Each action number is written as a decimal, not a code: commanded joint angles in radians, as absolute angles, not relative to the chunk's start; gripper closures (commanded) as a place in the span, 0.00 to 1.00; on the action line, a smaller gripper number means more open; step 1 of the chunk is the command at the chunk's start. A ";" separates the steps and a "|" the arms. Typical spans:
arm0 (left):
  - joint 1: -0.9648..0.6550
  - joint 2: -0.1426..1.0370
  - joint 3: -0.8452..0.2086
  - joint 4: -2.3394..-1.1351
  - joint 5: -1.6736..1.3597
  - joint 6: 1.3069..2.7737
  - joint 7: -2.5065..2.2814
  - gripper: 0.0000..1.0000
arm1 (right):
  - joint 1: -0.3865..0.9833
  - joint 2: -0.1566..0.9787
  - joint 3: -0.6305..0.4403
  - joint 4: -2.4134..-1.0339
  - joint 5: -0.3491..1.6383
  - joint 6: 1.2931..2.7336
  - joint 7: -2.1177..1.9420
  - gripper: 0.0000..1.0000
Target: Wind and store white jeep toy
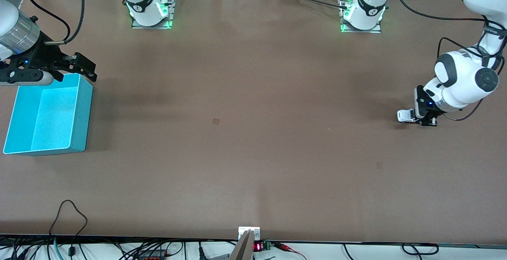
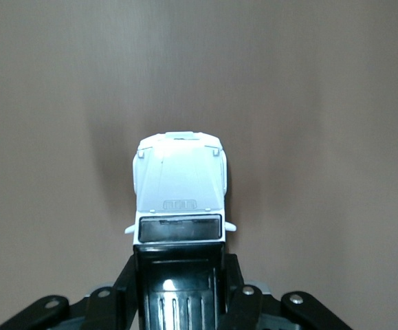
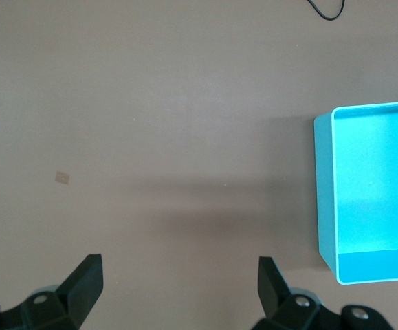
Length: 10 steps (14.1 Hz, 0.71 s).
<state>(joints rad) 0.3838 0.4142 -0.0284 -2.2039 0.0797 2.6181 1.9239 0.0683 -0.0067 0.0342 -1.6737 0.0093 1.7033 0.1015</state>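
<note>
The white jeep toy (image 1: 405, 115) sits low at the table near the left arm's end, its white bonnet sticking out from the gripper. In the left wrist view the white jeep toy (image 2: 180, 185) has its black roof between my fingers. My left gripper (image 1: 424, 117) (image 2: 179, 289) is shut on the jeep's rear half. My right gripper (image 1: 88, 69) (image 3: 180, 275) is open and empty, hovering by the corner of the teal bin (image 1: 81, 113) that lies farthest from the front camera. The bin also shows in the right wrist view (image 3: 326, 192) and is empty.
The two arm bases (image 1: 150, 10) (image 1: 362, 14) stand along the table's back edge. Cables (image 1: 67, 216) lie at the front edge. A small dark mark (image 1: 216, 121) is on the brown table between bin and jeep.
</note>
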 commanded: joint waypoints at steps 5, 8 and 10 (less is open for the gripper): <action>0.456 0.535 -0.035 -2.123 0.100 2.637 1.994 0.84 | 0.067 -0.005 0.037 -1.658 0.012 1.689 0.103 0.00; 0.456 0.537 -0.035 -2.111 0.100 2.637 1.997 0.75 | 0.067 -0.005 0.037 -1.658 0.012 1.689 0.103 0.00; 0.448 0.532 -0.037 -2.080 0.097 2.620 1.982 0.00 | 0.067 -0.005 0.037 -1.658 0.012 1.689 0.103 0.00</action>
